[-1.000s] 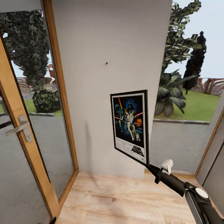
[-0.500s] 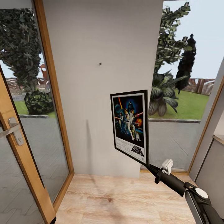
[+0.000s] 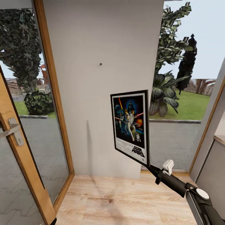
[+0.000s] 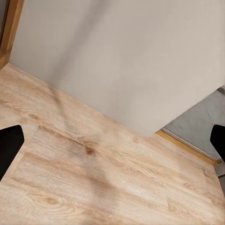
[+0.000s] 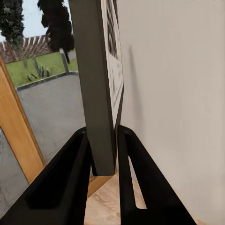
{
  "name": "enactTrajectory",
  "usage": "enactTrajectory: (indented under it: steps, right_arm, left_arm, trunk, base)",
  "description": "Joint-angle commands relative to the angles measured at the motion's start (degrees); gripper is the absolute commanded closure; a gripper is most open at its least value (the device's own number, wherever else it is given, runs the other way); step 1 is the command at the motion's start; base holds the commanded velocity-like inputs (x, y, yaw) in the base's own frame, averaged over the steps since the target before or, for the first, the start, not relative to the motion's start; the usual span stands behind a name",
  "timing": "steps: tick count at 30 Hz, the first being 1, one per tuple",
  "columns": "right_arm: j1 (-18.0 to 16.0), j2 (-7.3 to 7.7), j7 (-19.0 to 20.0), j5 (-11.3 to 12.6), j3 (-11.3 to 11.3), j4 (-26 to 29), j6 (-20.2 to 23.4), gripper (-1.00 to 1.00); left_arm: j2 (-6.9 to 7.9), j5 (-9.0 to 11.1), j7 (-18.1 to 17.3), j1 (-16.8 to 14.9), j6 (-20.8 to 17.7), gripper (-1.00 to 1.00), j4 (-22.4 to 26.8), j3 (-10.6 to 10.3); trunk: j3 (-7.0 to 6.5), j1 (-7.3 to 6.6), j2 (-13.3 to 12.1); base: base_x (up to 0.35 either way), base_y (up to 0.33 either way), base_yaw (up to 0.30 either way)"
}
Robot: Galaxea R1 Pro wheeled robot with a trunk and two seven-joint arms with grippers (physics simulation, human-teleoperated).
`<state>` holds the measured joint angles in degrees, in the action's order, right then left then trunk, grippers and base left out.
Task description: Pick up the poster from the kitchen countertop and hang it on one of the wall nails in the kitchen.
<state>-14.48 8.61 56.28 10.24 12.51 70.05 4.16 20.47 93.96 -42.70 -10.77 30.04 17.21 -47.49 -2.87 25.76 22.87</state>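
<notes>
Facing a grey wall panel (image 3: 106, 37) between a wood-framed glass door (image 3: 18, 131) and a big window (image 3: 184, 93), the robot was in the hanging step, poster already off the counter. From the head camera, the right gripper (image 3: 152, 170) pinched the poster (image 3: 130, 125) at its lower right corner, holding it upright in front of the wall, low and to the right of the single nail (image 3: 100, 64). Next move, as I judged it: lift the poster up and leftward until its top edge met that nail, then let go.

Left wrist camera: left gripper (image 4: 112, 143) hung over the wood floor (image 4: 93, 178), fingertips at the frame edges, spread wide, holding nothing.

Right wrist camera: both fingers (image 5: 70, 173) clamped the poster's edge (image 5: 91, 70), the wall just beside it; whether they touched, unclear.
</notes>
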Motion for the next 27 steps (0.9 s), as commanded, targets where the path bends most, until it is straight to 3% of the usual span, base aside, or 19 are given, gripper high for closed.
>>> enactTrajectory:
  steps: [1,3,6,9,23,24,27]
  right_arm:
    - [-0.02,0.00,0.39,0.55,-0.24,0.05,0.61,1.00]
    - [-0.02,0.02,0.40,0.55,-1.46,0.18,0.63,1.00]
    - [-0.29,0.10,0.25,0.56,-6.02,0.40,0.68,1.00]
    - [-0.67,0.03,0.33,0.62,-7.47,0.67,0.92,1.00]
    - [-0.90,0.02,0.38,0.71,-8.27,1.67,1.45,1.00]
    - [-1.73,0.18,2.75,0.73,-8.26,4.08,5.98,1.00]
    - [-4.36,0.21,4.70,0.84,-8.21,6.61,10.81,1.00]
  left_arm:
    - [0.03,0.61,-0.17,-0.04,0.18,-1.00,0.01,-0.48]
    - [0.04,0.61,-0.15,-0.04,0.19,-1.00,0.01,-0.49]
    - [0.02,0.61,-0.18,-0.04,0.19,-1.00,0.01,-0.50]
    - [0.01,0.61,-0.18,-0.04,0.20,-1.00,0.01,-0.50]
    - [0.03,0.61,-0.19,-0.04,0.25,-1.00,0.01,-0.50]
    - [0.02,0.61,-0.19,-0.04,0.28,-1.00,0.01,-0.50]
    - [0.03,0.61,-0.19,-0.04,0.28,-1.00,0.01,-0.50]
  trunk:
    - [0.02,0.02,0.04]
    - [0.02,0.02,0.04]
    - [0.02,0.02,0.04]
    - [0.02,0.02,0.04]
    - [0.02,0.02,0.04]
    - [0.02,0.02,0.04]
    - [0.02,0.02,0.04]
  base:
    - [0.000,0.000,0.000]
    - [0.000,0.000,0.000]
    - [0.000,0.000,0.000]
    - [0.000,0.000,0.000]
    - [0.000,0.000,0.000]
    - [0.000,0.000,0.000]
    - [0.000,0.000,0.000]
